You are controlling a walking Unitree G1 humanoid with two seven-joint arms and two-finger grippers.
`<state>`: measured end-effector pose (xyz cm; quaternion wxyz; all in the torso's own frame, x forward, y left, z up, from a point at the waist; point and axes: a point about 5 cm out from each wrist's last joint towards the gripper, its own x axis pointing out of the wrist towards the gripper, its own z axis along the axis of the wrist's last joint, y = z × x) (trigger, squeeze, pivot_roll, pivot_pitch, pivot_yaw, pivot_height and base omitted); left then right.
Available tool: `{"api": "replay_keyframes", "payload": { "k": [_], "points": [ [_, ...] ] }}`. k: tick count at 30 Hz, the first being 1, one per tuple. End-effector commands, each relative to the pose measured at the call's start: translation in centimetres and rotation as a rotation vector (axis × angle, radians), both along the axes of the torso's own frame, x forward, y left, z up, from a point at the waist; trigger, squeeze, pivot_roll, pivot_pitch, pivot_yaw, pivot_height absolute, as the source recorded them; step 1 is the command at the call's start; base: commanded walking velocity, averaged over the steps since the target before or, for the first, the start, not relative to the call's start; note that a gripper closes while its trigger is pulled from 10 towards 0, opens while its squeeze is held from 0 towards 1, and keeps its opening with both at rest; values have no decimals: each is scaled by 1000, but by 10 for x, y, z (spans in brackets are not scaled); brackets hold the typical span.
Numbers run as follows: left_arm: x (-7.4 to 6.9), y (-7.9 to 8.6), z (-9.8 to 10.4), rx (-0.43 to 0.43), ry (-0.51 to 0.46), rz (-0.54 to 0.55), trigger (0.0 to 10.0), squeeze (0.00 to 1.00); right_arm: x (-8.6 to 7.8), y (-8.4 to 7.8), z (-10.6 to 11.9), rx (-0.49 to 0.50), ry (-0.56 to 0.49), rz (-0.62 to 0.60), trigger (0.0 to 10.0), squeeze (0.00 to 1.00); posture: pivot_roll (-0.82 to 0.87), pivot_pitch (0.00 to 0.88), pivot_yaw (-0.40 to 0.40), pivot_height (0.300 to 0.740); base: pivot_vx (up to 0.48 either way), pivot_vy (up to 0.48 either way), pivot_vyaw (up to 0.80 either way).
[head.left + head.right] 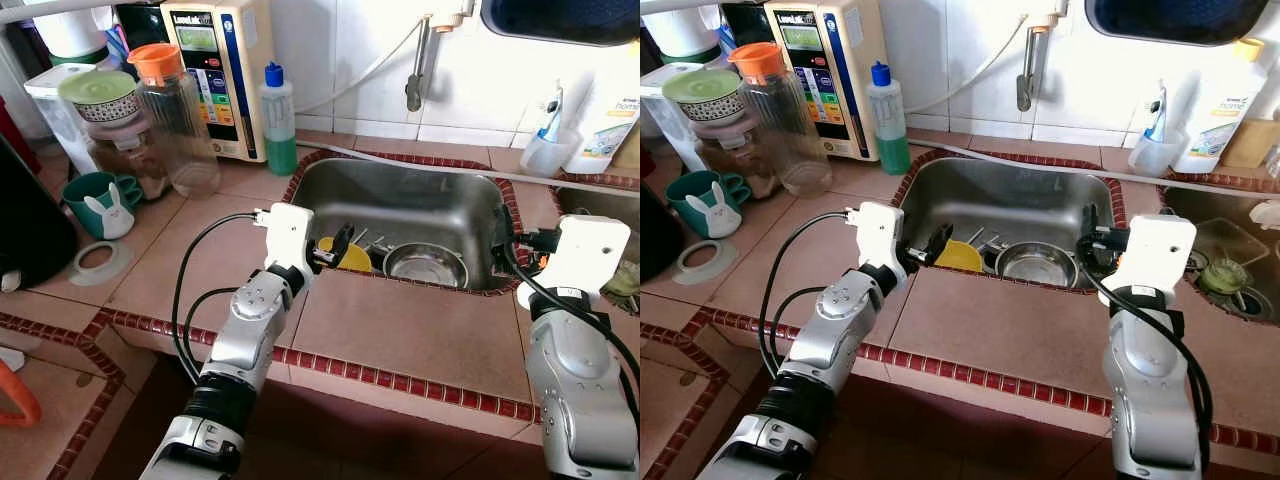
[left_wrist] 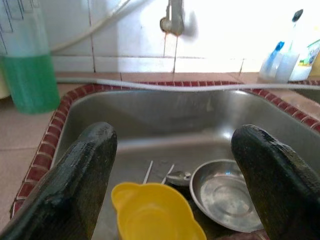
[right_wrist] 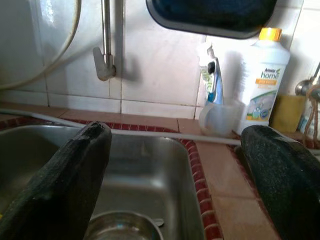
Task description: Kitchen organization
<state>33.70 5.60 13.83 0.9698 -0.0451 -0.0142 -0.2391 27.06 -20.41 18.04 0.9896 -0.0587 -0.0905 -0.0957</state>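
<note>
Stainless steel sink (image 1: 400, 195) set into terracotta-tiled counter (image 1: 410, 330) with red mosaic edging. Inside the basin, at the near wall: yellow cup (image 2: 155, 212), steel bowl (image 1: 425, 265) just beside it, and cutlery (image 2: 172, 176) lying behind and between them.

Left gripper (image 1: 338, 248) positioned over the near-left rim of the sink, just above the yellow cup; fingers (image 2: 75, 185) spread apart, nothing between them. Right gripper (image 1: 1090, 238) positioned at the near-right corner of the sink, fingers (image 3: 65, 180) likewise spread wide, nothing held.

Behind the sink: tap (image 1: 415, 75) on the white-tiled wall, with a hose (image 1: 360, 75) running toward it. Left of the sink: green soap bottle (image 1: 277, 118), water purifier (image 1: 225, 70), clear pitcher with orange lid (image 1: 175, 115), teal rabbit mug (image 1: 100, 205). Right of the sink: clear cup holding a toothbrush (image 3: 216, 112), white detergent bottle (image 3: 262, 82).
</note>
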Motion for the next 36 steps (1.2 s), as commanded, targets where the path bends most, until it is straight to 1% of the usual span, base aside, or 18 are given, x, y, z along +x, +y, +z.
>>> {"api": "replay_keyframes", "payload": {
  "k": [1,5,8,11,18,24,36],
  "points": [
    [0,1,1,0,-2,0,10000,0,0,2,3,13,-12,2,10000,0,-6,0,47,740,0,0,-763],
    [0,-4,5,-2,-15,-18,10000,0,-2,4,5,14,-12,22,10000,0,3,0,37,740,0,0,-791],
    [0,-5,8,-23,-12,-13,10000,0,-1,5,3,9,-2,32,10000,0,-11,0,42,740,0,0,-800],
    [-2,-6,7,-17,-13,-21,10000,0,-1,5,5,10,-10,31,10000,0,-2,0,37,740,0,0,-583],
    [-6,-3,7,-18,-16,-20,10000,0,-1,11,4,19,-1,61,10000,0,5,0,34,740,0,0,0],
    [-8,-5,9,-20,-12,-24,10000,0,0,13,5,25,-2,65,10000,0,10,0,38,740,0,0,0],
    [-11,-5,6,-40,36,-41,10000,0,1,19,3,41,4,74,10000,0,14,0,41,740,0,0,0]
  ]
}}
